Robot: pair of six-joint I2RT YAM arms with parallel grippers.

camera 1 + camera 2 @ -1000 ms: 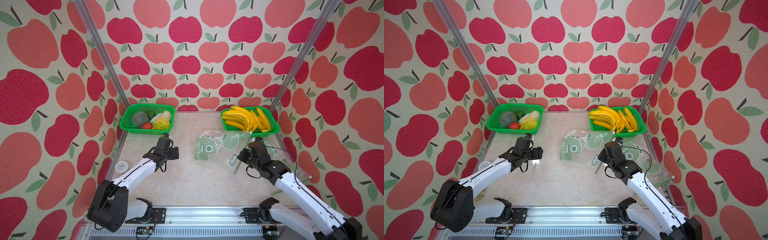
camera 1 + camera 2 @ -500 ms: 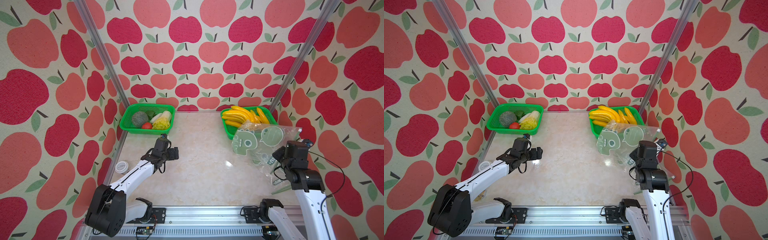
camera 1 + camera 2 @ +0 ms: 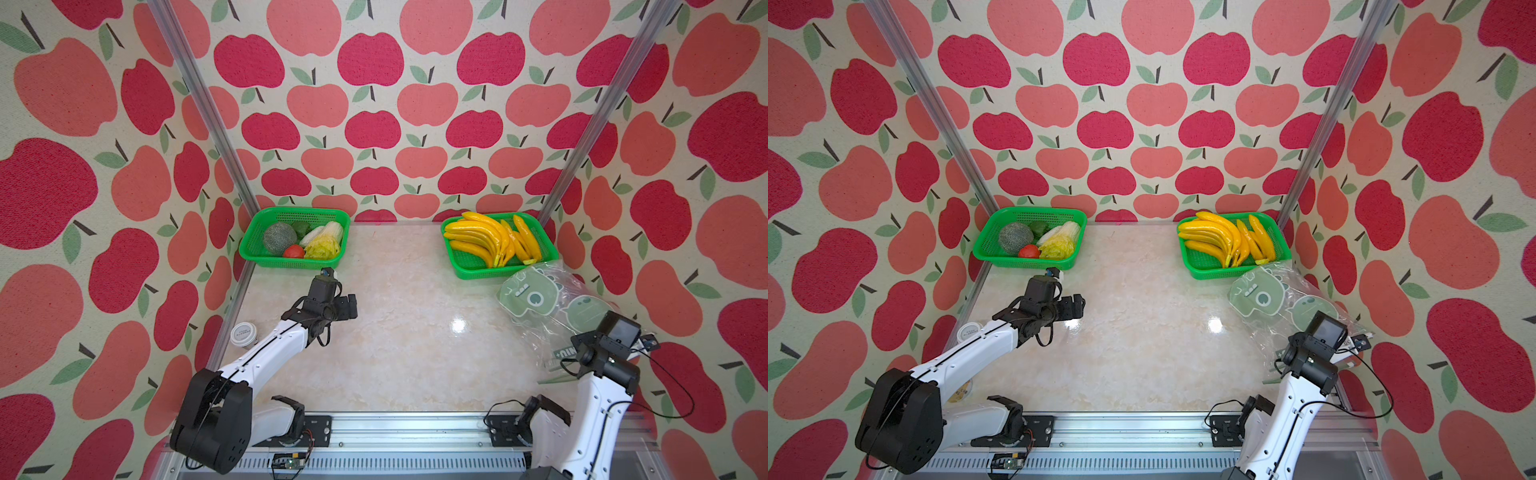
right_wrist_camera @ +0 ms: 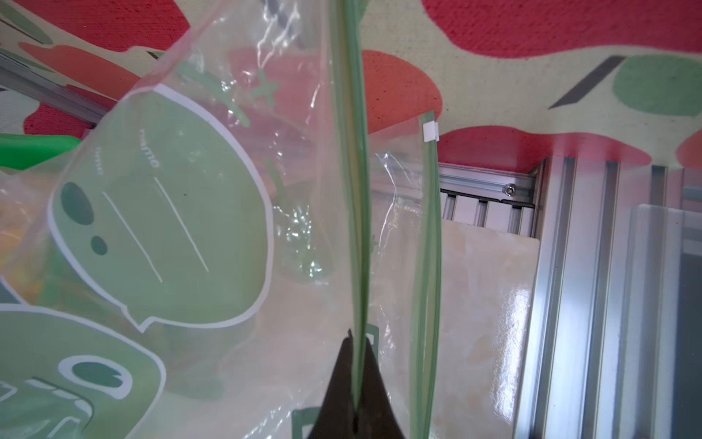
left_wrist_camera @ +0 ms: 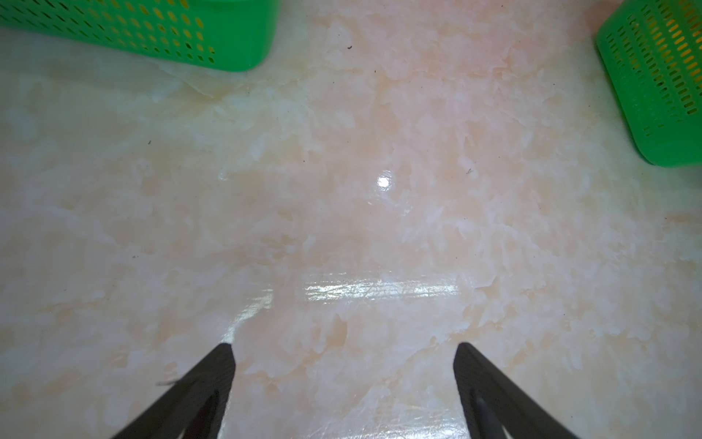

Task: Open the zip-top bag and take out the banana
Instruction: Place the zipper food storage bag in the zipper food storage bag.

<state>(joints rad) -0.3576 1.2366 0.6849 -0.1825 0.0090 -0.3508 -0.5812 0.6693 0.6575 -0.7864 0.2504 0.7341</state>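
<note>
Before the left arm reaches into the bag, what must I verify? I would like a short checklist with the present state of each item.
1. The right gripper is shut on the zip strip of the zip-top bag: ok.
2. The bag mouth is open: not ok. It is still shut; the second strip belongs to another bag beneath.
3. The left gripper is open and empty: ok.
4. The left gripper is close to the bag: not ok. It hangs over the table near the vegetable basket.
5. A banana is inside the bag: not ok. The clear film shows none inside.
</note>
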